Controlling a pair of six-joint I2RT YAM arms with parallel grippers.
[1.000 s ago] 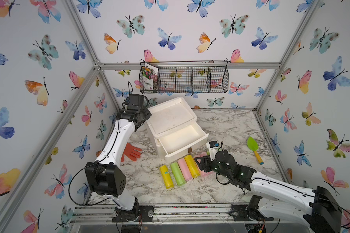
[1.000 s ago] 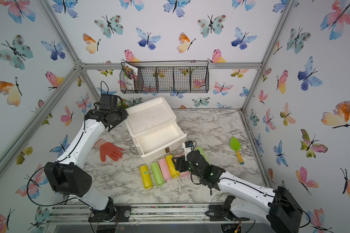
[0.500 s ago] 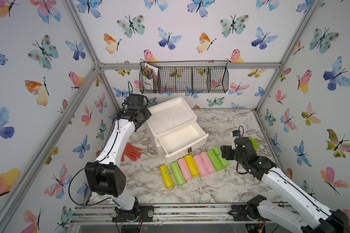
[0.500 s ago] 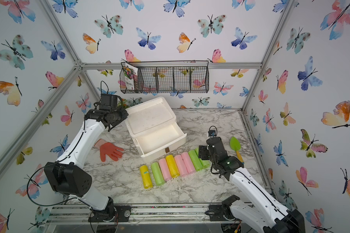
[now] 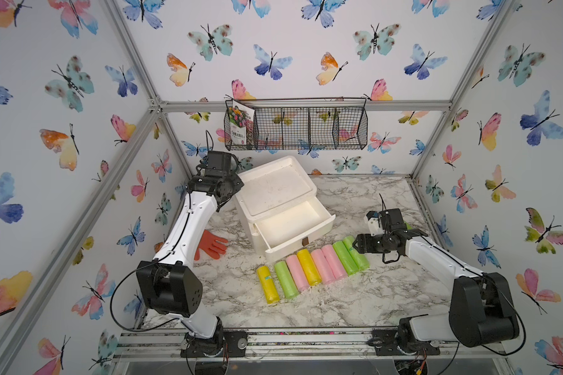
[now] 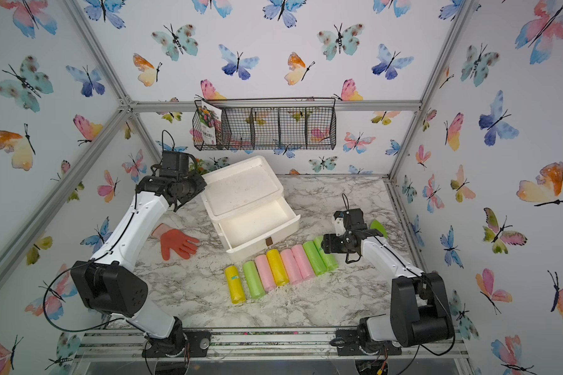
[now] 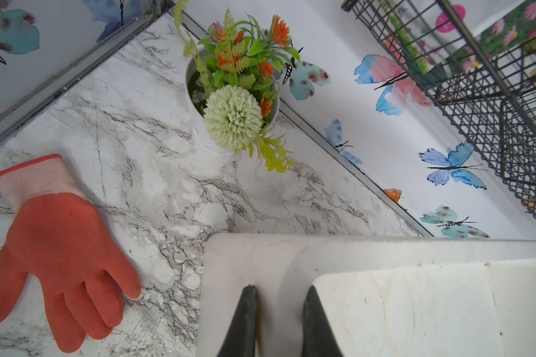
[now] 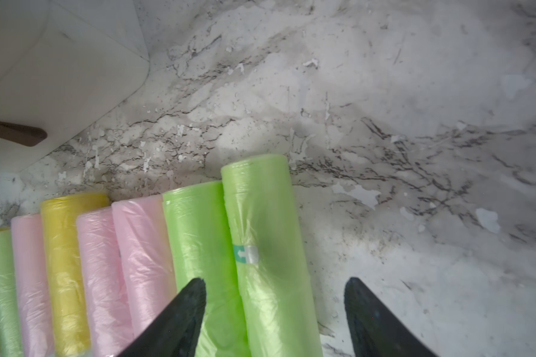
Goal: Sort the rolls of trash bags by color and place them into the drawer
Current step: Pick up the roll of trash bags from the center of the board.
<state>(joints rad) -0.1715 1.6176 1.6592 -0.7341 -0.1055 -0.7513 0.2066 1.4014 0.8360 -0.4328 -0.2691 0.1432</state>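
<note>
Rolls point(image 5: 312, 264) before my drawer point(image 5: 290, 224)
The rolls lie side by side in front of the drawer jutting from the cabinet point(image 5: 275, 188); the glove point(image 5: 212, 245) lies left of it.

Eight trash bag rolls point(image 5: 319, 266) lined up before the open drawer point(image 5: 286, 248)
Laid flat, side by side on the surface point(image 5: 355, 302), they are ordered yellow, green, pink, yellow, pink, pink, green, green; the white drawer is seen empty.
</note>
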